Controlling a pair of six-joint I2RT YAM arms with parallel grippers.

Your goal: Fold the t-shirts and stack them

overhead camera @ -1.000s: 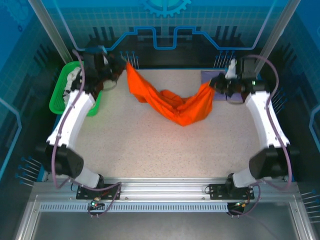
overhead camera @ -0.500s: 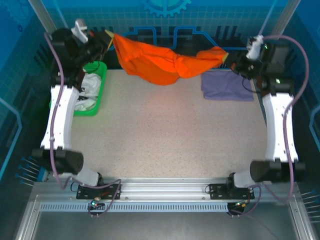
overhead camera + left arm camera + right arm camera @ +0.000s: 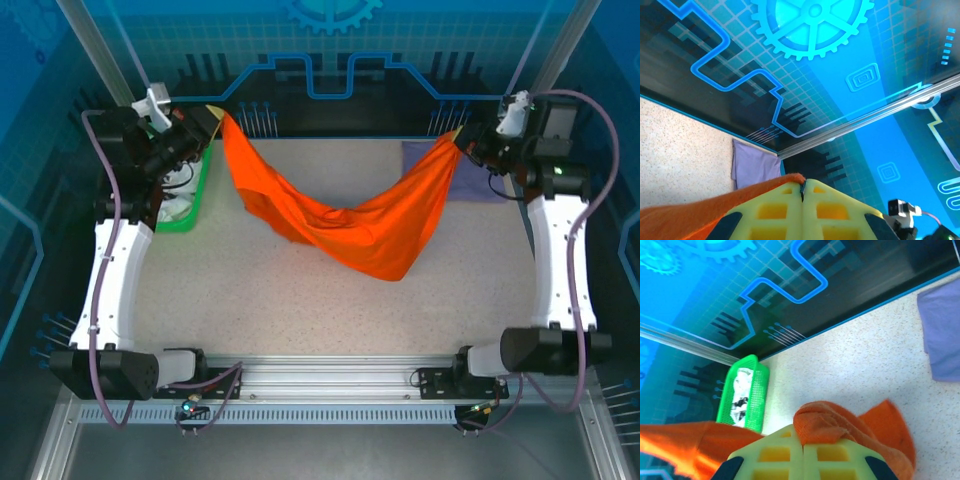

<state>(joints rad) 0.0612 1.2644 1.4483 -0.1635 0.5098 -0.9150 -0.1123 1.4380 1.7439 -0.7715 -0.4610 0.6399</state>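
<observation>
From the top camera, a bright orange cloth t-shirt (image 3: 350, 225) hangs in a deep swag between the two arms, over the far half of the speckled beige worktop (image 3: 300, 300). Its sagging middle droops low, and I cannot tell whether it brushes the surface. The left hand (image 3: 212, 118) is clamped on one upper corner of it at far left and the right hand (image 3: 462, 138) pinches the opposite corner at far right, both held high. A pale lavender cloth t-shirt (image 3: 478, 182) lies flat at the far right of the worktop, partly hidden behind the orange cloth. A green plastic mesh basket (image 3: 186, 222) sits at the far left edge beneath the left arm, with white printed t-shirts (image 3: 172, 208) crumpled inside. In the left wrist view, the left hand (image 3: 802, 189) has its yellow fingers (image 3: 770, 210) pressed together on an edge of the orange t-shirt (image 3: 715, 210), which runs off to the lower left. Beyond it the lavender t-shirt (image 3: 755, 165) lies at the worktop's far corner, against the blue patterned back wall (image 3: 840, 75). In the right wrist view, the right hand (image 3: 801, 442) is likewise closed, a bunched fold of the orange t-shirt (image 3: 840, 427) gathered over its fingertips and more trailing to the lower left. The green basket (image 3: 756, 395) stands by the wall with the white t-shirts (image 3: 740, 395) in it, and the lavender t-shirt (image 3: 942, 335) lies flat at the right edge.
</observation>
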